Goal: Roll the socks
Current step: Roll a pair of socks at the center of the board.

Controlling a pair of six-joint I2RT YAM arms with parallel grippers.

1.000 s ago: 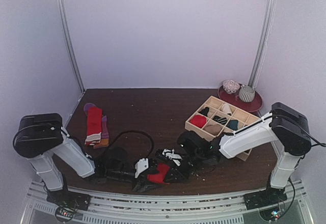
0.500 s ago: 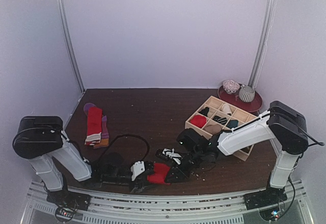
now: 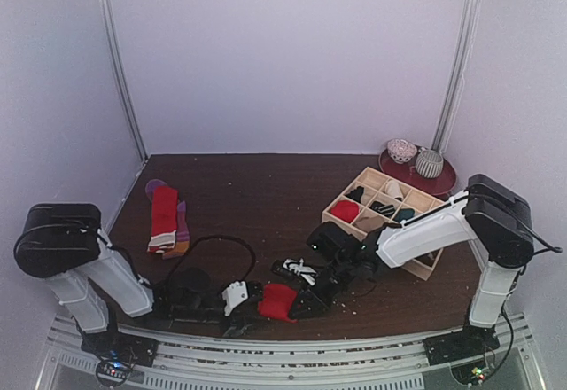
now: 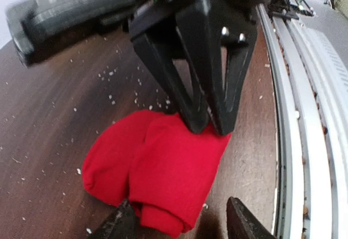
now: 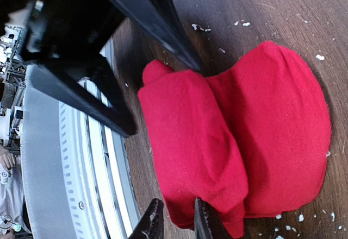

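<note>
Nearest you, just past the metal rail (image 3: 292, 356) at the worktop's (image 3: 257, 191) near edge, your two grippers meet at the rolled red sock (image 3: 277, 301). It lies on the dark wood between them, folded into a thick bundle of two lobes.

Your left gripper (image 4: 179, 227) stands open, with one finger on each side of the roll's end. In the right wrist view, one of its fingers (image 5: 163, 32) reaches the small nub of fabric at the roll's corner, and the other sits just beside the edge. Your right gripper (image 4: 211, 126) comes in from the opposite side, its jaws narrow and nearly together, their tips nipping the sock's rim. White crumbs (image 4: 114, 81) dot the wood around it.

The small black-and-white piece (image 3: 299, 270) just behind the sock is part of your right gripper.

Farther back on your left, a flat red sock (image 3: 163, 213) lies partly over a purple and orange sock (image 3: 182, 229).

Farther back on your right is the pale wooden grid tray (image 3: 330, 220), with a red bundle (image 3: 345, 210) in its leftmost compartment and dark items in others. Beyond it, a dark red plate (image 3: 443, 183) carries two round patterned things (image 3: 401, 150).
</note>
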